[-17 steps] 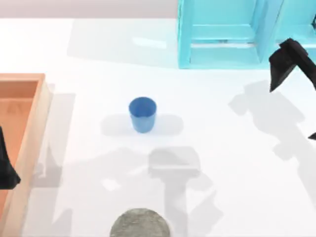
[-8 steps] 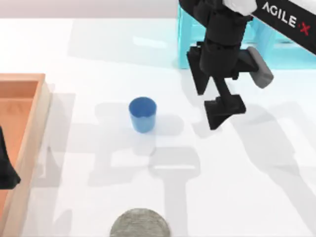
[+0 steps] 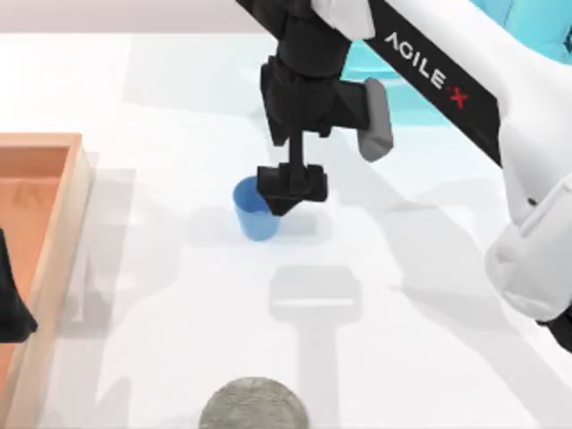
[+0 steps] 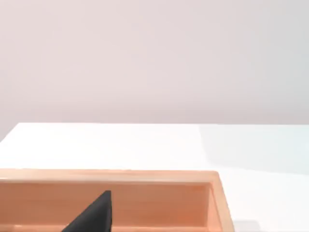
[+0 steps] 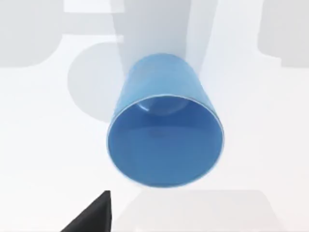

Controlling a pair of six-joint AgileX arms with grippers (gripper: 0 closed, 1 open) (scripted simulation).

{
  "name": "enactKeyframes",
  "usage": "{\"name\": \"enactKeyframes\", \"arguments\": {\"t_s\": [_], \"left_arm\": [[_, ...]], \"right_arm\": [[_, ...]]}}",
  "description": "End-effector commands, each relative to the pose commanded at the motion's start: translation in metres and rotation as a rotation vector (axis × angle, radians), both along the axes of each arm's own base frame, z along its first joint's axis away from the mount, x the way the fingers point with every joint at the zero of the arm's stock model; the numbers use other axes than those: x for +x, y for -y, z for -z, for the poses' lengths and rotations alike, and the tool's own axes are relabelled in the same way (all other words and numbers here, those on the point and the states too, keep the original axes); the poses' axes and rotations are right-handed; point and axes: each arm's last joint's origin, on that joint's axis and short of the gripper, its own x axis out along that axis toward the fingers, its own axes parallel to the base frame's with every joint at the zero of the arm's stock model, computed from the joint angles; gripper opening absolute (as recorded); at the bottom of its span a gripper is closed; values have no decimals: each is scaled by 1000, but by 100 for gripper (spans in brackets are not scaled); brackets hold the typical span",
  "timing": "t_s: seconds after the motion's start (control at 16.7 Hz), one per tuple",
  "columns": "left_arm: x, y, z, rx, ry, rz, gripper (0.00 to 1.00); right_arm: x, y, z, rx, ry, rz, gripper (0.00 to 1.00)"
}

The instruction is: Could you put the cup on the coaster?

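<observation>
The blue cup (image 3: 255,219) stands upright near the middle of the table, and the right wrist view looks down into its open mouth (image 5: 164,140). My right gripper (image 3: 291,189) hangs over the right part of the cup's rim, open, holding nothing. One black fingertip (image 5: 99,212) shows beside the cup. The grey speckled coaster (image 3: 253,404) lies flat at the table's front edge, straight in front of the cup. My left gripper (image 3: 11,313) is parked at the far left over the wooden box, and it is open.
An open wooden box (image 3: 54,206) takes up the left side, and its inner wall (image 4: 145,176) shows in the left wrist view. A light blue rack (image 3: 536,18) stands at the back right, partly behind my right arm. Bare table lies between cup and coaster.
My right arm has swung from the back right across to the left and now hangs over the cup. Cup, coaster and left arm have not moved.
</observation>
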Motion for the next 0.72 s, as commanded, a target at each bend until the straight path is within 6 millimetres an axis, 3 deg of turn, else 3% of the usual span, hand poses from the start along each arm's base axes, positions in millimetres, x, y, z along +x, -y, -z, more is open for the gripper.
{"name": "enactKeyframes", "arguments": {"t_s": [0.48,0.72], "left_arm": [[0,0,0,0,0,0,100],[0,0,0,0,0,0,100]], "right_arm": [[-1,-3,-4,18,18,9,100],[3,-11,16,22,23,5,100]]}}
